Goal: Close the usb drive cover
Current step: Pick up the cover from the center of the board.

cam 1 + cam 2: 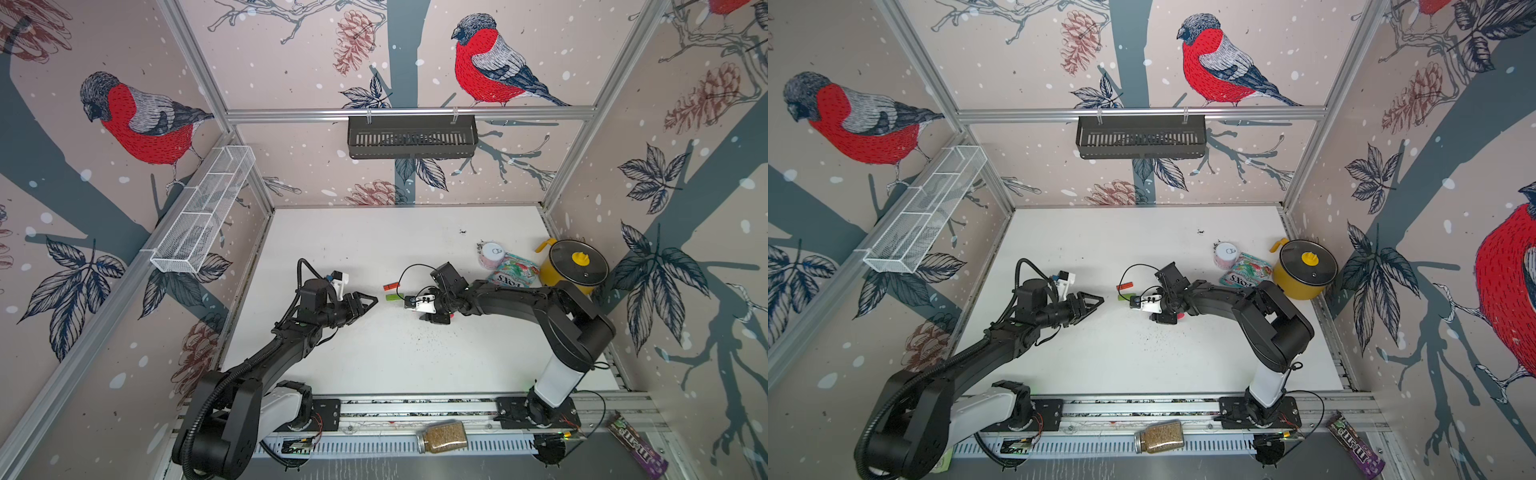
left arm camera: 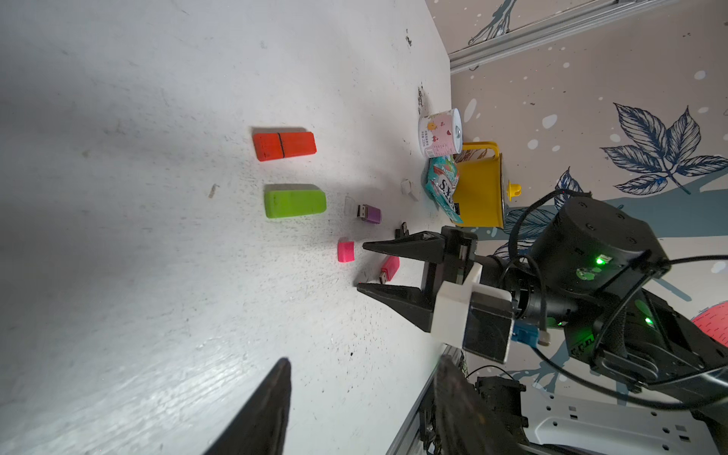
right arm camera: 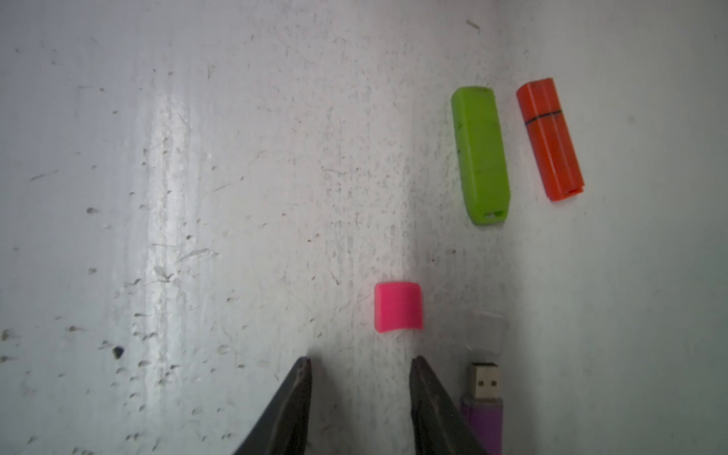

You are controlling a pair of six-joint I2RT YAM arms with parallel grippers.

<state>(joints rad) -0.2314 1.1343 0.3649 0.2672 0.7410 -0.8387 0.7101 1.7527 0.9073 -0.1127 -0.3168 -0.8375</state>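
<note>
A pink cap (image 3: pixel 398 306) lies on the white table just ahead of my right gripper (image 3: pixel 361 361), which is open with nothing between its tips. In the left wrist view the pink usb drive (image 2: pixel 390 268), plug bare, shows between the right gripper's (image 2: pixel 360 268) spread fingers, apart from the pink cap (image 2: pixel 346 251). Beside it lie a purple drive (image 3: pixel 482 417) with a bare plug and its clear cap (image 3: pixel 485 329). A green drive (image 1: pixel 392 296) and an orange drive (image 1: pixel 390 286) lie capped. My left gripper (image 1: pixel 372 300) hovers open and empty to their left.
At the back right stand a can (image 1: pixel 491 254), a candy bag (image 1: pixel 513 272) and a yellow lidded pot (image 1: pixel 575 266). A second clear cap (image 2: pixel 407 189) lies near the bag. A jar (image 1: pixel 442 436) rests on the front rail.
</note>
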